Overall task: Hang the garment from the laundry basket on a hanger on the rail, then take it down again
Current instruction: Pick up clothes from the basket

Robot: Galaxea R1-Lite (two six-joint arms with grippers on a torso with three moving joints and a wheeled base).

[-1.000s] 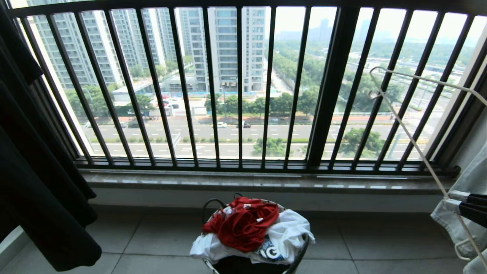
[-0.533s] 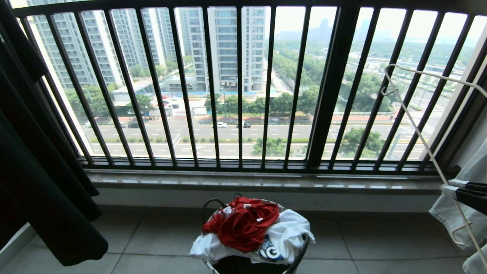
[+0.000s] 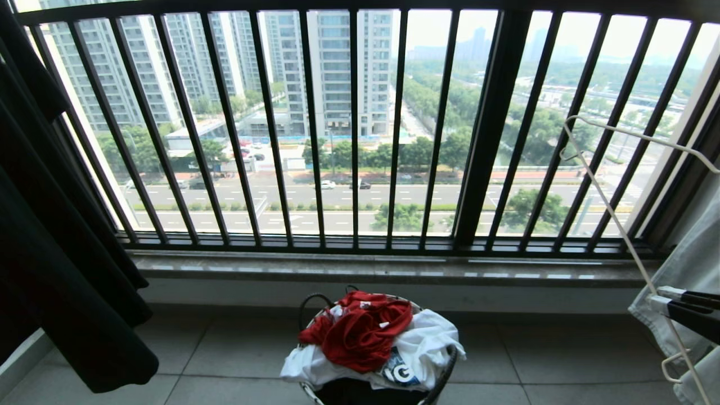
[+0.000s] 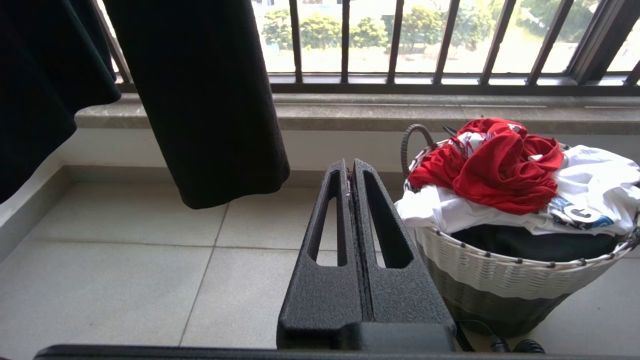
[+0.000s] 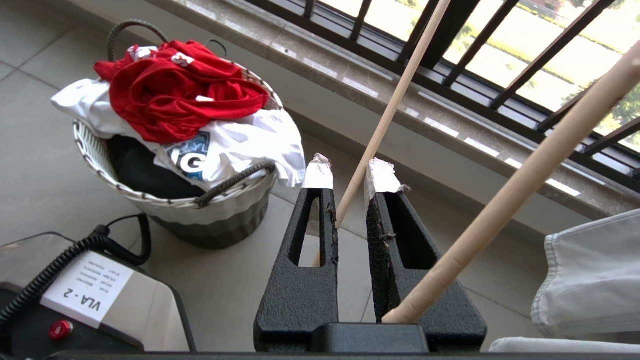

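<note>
The red garment (image 3: 360, 334) lies crumpled on top of the laundry basket (image 3: 444, 365) on the tiled floor under the window. At the far right, my right gripper (image 3: 655, 298) carries the thin white hanger (image 3: 604, 202) tilted in the air. Seen from the right wrist, the taped fingers of the right gripper (image 5: 350, 175) stand narrowly apart with one hanger (image 5: 522, 180) wire between them; the garment (image 5: 175, 95) and basket (image 5: 200, 210) lie beyond. My left gripper (image 4: 350, 167) hangs shut and empty beside the basket (image 4: 500, 270) and garment (image 4: 495, 165). The rail is out of view.
A white printed T-shirt (image 3: 433, 337) and dark cloth lie under the red one. A black garment (image 3: 56, 270) hangs at the left, a pale grey garment (image 3: 692, 247) at the right. The dark window railing (image 3: 354, 129) and stone sill (image 3: 394, 267) close the far side. My base (image 5: 85, 295) stands near the basket.
The hanger has shifted with the right gripper; its upper corner now sits a little further right and lower. The black garment has swayed slightly. Basket and left gripper have not moved.
</note>
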